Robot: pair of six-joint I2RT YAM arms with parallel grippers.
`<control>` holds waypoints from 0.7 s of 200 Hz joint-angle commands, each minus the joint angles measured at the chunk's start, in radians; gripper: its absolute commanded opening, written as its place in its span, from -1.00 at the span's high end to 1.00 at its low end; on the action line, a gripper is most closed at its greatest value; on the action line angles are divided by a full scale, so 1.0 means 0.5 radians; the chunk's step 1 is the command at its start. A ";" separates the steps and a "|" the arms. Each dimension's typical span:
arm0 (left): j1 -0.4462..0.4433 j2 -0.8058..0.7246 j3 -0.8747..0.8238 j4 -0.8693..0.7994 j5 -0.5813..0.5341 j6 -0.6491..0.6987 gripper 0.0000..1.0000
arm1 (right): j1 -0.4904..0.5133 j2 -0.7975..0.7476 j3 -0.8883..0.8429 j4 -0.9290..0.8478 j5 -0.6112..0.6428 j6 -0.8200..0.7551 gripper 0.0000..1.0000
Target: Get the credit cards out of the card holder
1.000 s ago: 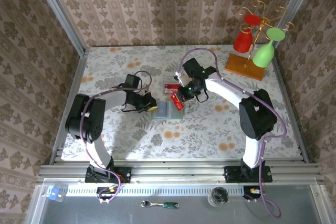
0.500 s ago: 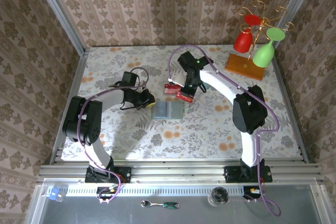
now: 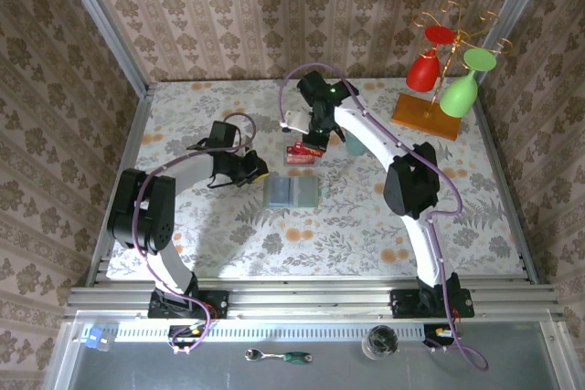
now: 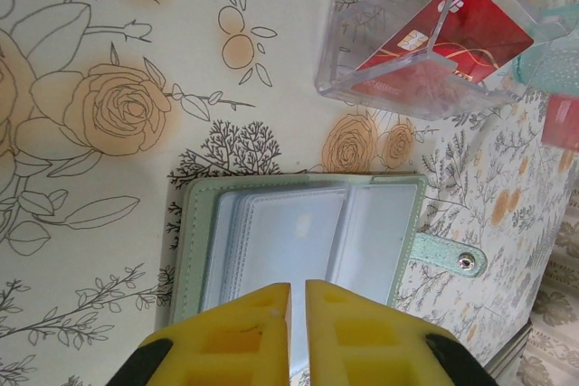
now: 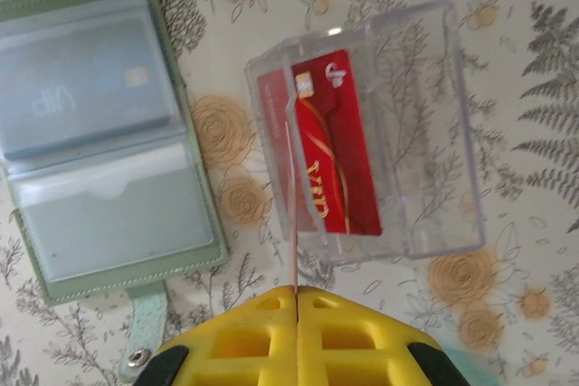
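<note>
The card holder [image 3: 292, 192] lies open and flat mid-table, a grey-green wallet [image 5: 99, 133] with clear sleeves; a bluish card shows in one pocket. My right gripper [image 5: 297, 288] is shut on a thin red credit card [image 5: 291, 205], seen edge-on, over the near wall of a clear plastic box [image 5: 416, 133]. Another red card [image 5: 339, 151] lies inside that box. In the top view the right gripper [image 3: 307, 142] hangs just above the box [image 3: 300, 154]. My left gripper [image 4: 298, 285] hovers at the holder's [image 4: 190, 250] edge, jaws shut to a thin slit with nothing between them.
A pale teal cup [image 3: 355, 143] stands right of the box. At the back right a gold rack on a wooden base [image 3: 425, 114] holds red and green glasses. Patterned walls close the table on three sides.
My right gripper has carried the red card away from the holder, up and back to the clear box. The left gripper has drawn back slightly from the holder's left edge.
</note>
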 commanded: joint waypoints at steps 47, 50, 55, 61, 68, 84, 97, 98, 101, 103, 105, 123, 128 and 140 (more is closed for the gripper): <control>0.040 0.015 0.062 -0.034 0.008 -0.032 0.74 | 0.014 0.178 0.265 -0.057 -0.002 -0.056 1.00; 0.040 0.013 0.060 -0.034 0.006 -0.029 0.75 | 0.015 0.185 0.271 -0.054 -0.001 -0.056 1.00; 0.042 0.013 0.058 -0.036 0.008 -0.026 0.74 | 0.015 0.195 0.278 -0.047 -0.001 -0.057 1.00; 0.045 0.011 0.055 -0.033 0.007 -0.027 0.74 | 0.015 0.209 0.288 -0.039 0.002 -0.060 1.00; 0.048 0.007 0.048 -0.030 0.006 -0.031 0.75 | 0.016 0.221 0.293 -0.029 0.010 -0.064 1.00; 0.056 0.005 0.037 -0.025 0.009 -0.031 0.74 | 0.015 0.248 0.304 -0.008 0.027 -0.073 1.00; 0.058 0.009 0.035 -0.022 0.010 -0.031 0.74 | 0.016 0.263 0.303 0.011 0.034 -0.083 1.00; 0.058 0.008 0.034 -0.021 0.011 -0.031 0.74 | 0.016 0.264 0.303 0.012 0.035 -0.083 1.00; 0.058 0.008 0.031 -0.019 0.011 -0.030 0.74 | 0.015 0.268 0.302 0.019 0.036 -0.086 1.00; 0.058 0.007 0.032 -0.019 0.013 -0.031 0.74 | 0.015 0.272 0.302 0.023 0.036 -0.085 1.00; 0.058 0.009 0.032 -0.018 0.012 -0.031 0.74 | 0.015 0.274 0.303 0.024 0.035 -0.086 1.00; 0.061 0.017 0.028 -0.016 0.022 -0.031 0.75 | 0.015 0.294 0.301 0.028 0.036 -0.093 1.00; 0.061 0.019 0.027 -0.016 0.021 -0.029 0.75 | 0.015 0.298 0.298 0.030 0.033 -0.093 1.00; 0.065 0.026 0.027 -0.013 0.027 -0.027 0.74 | 0.015 0.311 0.298 0.025 0.027 -0.093 1.00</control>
